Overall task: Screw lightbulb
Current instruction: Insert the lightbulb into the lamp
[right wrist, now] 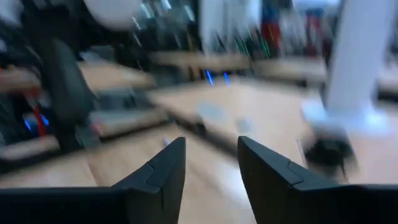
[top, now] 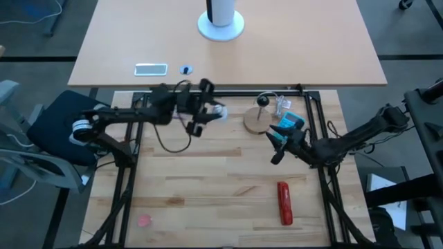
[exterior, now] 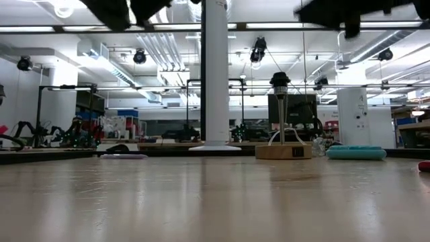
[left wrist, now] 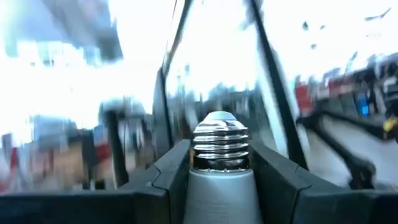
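The left gripper [top: 208,111] is raised above the table, clamped on the lightbulb [left wrist: 219,163], whose metal screw end [left wrist: 220,144] projects forward between the two dark fingers [left wrist: 166,177]. Just beyond the bulb, toward the right arm, stands a round wooden disc [top: 257,122] carrying a thin post with a dark top [exterior: 279,82]; nothing lies between bulb and disc.

The right gripper [top: 279,143] hangs over the table near the disc, its fingers [right wrist: 158,171] parted with nothing between them. A teal object [top: 291,122] lies close to it, and a red cylindrical object [top: 284,203] lies further along the boards. A small pink item [top: 144,220] sits at the near edge.

The work surface is a light wooden table [top: 208,180] inside a black frame. A second table behind carries a large white cylinder on a round base [top: 221,21]. The room beyond is an open workshop with ceiling strip lights.
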You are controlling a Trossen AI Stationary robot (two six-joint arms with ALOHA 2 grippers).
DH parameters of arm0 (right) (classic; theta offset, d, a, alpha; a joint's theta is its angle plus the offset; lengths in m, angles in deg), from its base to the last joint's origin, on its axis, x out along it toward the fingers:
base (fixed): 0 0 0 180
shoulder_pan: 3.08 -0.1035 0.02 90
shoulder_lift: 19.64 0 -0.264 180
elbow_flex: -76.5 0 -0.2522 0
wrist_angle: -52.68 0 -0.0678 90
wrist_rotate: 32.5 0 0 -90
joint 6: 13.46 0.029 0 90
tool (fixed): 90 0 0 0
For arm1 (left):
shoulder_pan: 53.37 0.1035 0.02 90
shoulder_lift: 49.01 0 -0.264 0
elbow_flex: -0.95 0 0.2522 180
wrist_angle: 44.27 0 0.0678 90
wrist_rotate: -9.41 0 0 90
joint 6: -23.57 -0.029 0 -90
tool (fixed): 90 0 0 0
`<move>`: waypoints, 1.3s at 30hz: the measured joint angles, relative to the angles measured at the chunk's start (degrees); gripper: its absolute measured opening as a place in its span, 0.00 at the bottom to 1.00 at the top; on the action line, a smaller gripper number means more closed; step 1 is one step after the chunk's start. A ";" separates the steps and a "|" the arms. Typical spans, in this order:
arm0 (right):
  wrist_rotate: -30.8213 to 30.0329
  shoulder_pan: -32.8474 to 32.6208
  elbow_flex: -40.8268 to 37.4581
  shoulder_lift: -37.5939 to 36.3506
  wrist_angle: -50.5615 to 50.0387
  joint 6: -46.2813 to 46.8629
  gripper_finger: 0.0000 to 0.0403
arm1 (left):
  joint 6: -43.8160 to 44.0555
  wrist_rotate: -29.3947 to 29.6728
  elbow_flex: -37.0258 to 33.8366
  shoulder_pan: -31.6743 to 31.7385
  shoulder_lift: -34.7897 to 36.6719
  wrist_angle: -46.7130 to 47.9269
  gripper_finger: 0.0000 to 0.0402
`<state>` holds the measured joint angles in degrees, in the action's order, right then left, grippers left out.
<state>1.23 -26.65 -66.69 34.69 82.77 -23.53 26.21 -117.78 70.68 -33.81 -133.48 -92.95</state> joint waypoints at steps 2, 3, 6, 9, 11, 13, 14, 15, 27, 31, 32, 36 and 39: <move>4.29 0.46 0.03 2.62 14.13 -6.91 0.37 | -0.02 1.03 -3.43 -0.74 -0.99 -8.62 0.33; 6.39 1.07 0.04 3.71 18.86 -7.55 0.38 | -0.51 1.28 -4.65 -1.21 -1.65 -11.38 0.33; 16.89 4.07 0.83 4.69 22.26 -2.39 0.40 | -3.44 1.70 -6.03 -3.14 -3.21 -18.89 0.33; 28.64 8.75 3.16 5.72 16.90 7.16 0.43 | -7.46 1.78 -5.41 -5.50 -5.15 -23.46 0.33; 32.41 11.38 4.88 6.80 14.49 10.73 0.46 | -8.66 2.00 -3.76 -6.98 -6.73 -23.18 0.33; 33.70 12.95 6.74 8.57 11.81 10.08 0.48 | -7.54 3.50 -1.12 -8.26 -8.23 -22.84 0.33; 33.72 13.21 7.91 9.47 10.46 8.11 0.50 | -6.56 4.91 0.30 -8.72 -8.92 -22.36 0.33; 33.71 13.17 9.24 10.40 9.31 5.06 0.51 | -5.64 5.83 1.26 -9.05 -9.57 -21.85 0.33; 16.58 9.62 22.94 18.79 -5.32 -21.16 0.70 | -2.38 8.09 3.22 -8.75 -13.61 -17.02 0.33; 17.54 9.54 24.63 18.59 -11.36 -18.11 0.75 | -4.41 8.81 2.28 -7.97 -13.74 -14.24 0.33; 17.58 9.54 25.04 18.32 -12.63 -16.76 0.76 | -4.91 8.80 1.91 -7.68 -13.88 -12.79 0.33; 17.62 9.54 26.14 17.80 -13.59 -15.07 0.77 | -6.48 8.85 1.51 -7.02 -13.91 -9.15 0.33; 17.63 9.64 27.16 18.19 -16.00 -14.00 0.77 | -8.00 8.83 1.55 -7.12 -13.85 -7.90 0.33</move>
<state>18.86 -17.01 -39.53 52.88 66.77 -37.54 18.21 -108.95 72.23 -40.93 -147.33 -100.85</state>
